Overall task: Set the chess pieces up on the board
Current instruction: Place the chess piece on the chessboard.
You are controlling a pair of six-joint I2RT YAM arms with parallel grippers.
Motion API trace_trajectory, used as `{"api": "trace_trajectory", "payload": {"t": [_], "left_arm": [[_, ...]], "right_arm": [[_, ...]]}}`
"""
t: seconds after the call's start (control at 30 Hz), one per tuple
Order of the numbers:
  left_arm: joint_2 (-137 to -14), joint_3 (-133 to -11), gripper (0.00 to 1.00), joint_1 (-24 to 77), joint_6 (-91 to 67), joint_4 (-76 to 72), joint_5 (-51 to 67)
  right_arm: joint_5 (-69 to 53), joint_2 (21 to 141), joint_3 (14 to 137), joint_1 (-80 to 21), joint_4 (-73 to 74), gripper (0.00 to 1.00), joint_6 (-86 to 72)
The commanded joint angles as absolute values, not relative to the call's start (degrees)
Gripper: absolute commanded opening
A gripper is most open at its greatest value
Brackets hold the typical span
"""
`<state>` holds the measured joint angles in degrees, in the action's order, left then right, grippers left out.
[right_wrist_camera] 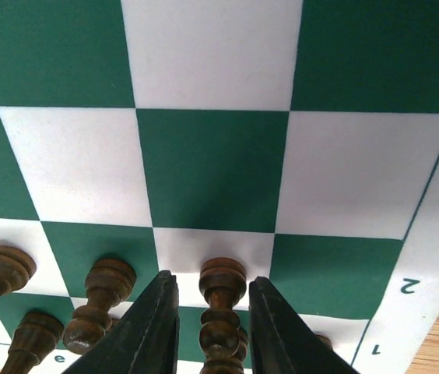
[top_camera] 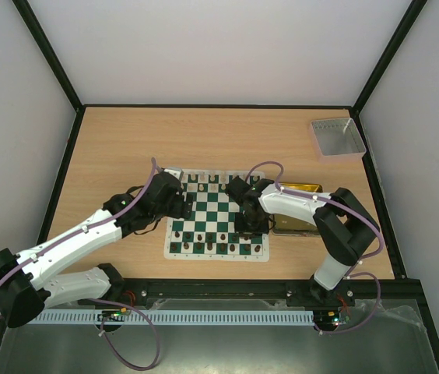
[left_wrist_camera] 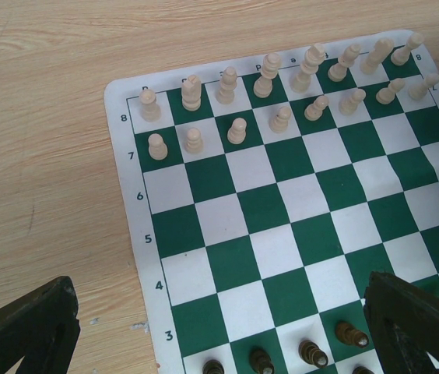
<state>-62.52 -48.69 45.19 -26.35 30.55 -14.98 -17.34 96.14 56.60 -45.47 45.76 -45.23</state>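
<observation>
Surface: light wooden tabletop (top_camera: pixel 126 140) with pale grain.
Grey tray: shallow grey rectangular tray (top_camera: pixel 338 138), in the surface's far right corner.
Yellow tray: translucent yellow tray (top_camera: pixel 300 188), mid-right, largely hidden.

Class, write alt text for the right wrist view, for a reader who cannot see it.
The right gripper straddles a dark piece near the board edge, a slight gap showing on one side. More dark pieces stand beside it; the squares beyond are bare.

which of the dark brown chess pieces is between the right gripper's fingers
The dark brown turned piece low in the right wrist view: it alone stands between the right gripper's black fingers; its brown neighbours stand outside them.
</observation>
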Motion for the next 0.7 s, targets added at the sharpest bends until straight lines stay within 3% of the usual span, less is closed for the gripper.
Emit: {"api": "trace_trajectory", "payload": {"t": [0.0, 0.47, 0.67], "left_arm": [[-62.5, -48.2, 0.99, 44.8, -26.0, 30.2, -14.8], [-62.6, -48.2, 0.99, 44.7, -26.1, 30.2, -14.8], [-62.5, -48.2, 0.99, 44.7, -26.1, 30.3, -14.9]], "right_arm": [[-17.1, 96.4, 56.9, -45.9, 45.8, 0.23, -45.1], [-17.9, 96.3, 56.7, -46.4, 45.4, 0.15, -44.9], [-17.6, 96.2, 56.3, -46.4, 45.8, 0.22, -45.1]]}}
